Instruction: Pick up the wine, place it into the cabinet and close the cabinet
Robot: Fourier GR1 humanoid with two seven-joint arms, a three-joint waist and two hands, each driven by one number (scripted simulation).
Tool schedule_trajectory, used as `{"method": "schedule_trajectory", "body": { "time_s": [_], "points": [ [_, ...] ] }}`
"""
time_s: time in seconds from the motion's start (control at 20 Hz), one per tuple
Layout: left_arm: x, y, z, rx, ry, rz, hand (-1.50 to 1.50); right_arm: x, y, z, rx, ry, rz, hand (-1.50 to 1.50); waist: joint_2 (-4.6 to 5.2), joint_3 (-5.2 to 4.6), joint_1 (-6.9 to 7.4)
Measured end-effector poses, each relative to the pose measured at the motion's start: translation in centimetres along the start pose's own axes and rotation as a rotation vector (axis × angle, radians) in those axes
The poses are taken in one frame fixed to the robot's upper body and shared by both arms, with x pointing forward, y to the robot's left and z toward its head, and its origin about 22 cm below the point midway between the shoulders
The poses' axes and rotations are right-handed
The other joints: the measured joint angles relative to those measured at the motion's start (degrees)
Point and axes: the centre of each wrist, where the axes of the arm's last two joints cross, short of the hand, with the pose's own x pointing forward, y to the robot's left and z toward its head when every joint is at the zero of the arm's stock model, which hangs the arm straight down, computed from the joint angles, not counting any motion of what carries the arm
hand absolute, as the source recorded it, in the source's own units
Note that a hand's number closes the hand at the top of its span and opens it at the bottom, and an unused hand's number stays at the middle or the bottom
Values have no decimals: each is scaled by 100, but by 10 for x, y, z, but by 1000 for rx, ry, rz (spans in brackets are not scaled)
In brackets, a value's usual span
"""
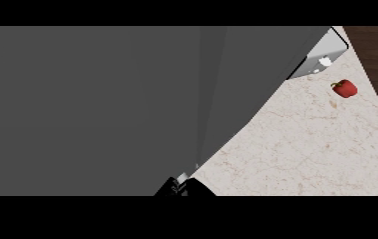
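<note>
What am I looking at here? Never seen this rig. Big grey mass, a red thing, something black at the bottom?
This is the single view from a humanoid robot's head, looking steeply down at a kitchen counter. The large grey surface filling the left and middle blocks most of the view; it looks like a cabinet panel or door seen very close, but I cannot tell which. To the right is the pale marbled counter top. On it, near the right edge, lies a small red bell pepper. Above it, the light grey box at the top right is probably an appliance; only a corner shows. The black shape at the bottom edge is part of one robot hand; which hand, and how its fingers stand, cannot be told. No wine bottle is visible, and nothing can be seen held.
</note>
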Motion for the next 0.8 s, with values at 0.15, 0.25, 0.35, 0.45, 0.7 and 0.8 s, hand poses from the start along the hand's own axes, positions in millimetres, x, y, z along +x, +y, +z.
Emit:
{"method": "schedule_trajectory", "body": {
  "time_s": [0.15,0.25,0.35,0.45,0.7,0.8],
  "points": [
    [1,0,0,-17,15,26,-150,-2,-1,-38,-46,-1,22,150,20,9,16],
    [2,0,1,-17,19,26,-150,1,-6,-61,-64,-2,32,150,29,16,7],
    [2,1,3,-30,26,29,-150,2,-15,-81,-72,2,32,150,39,21,0],
    [3,3,4,-47,33,22,-150,2,-22,-99,-73,9,32,150,46,31,-4],
    [3,3,4,-59,35,29,-150,-3,-45,-138,-33,39,39,150,66,32,4],
    [4,1,2,-66,35,37,-150,-8,-50,-147,33,86,20,150,81,25,42]
  ]
}}
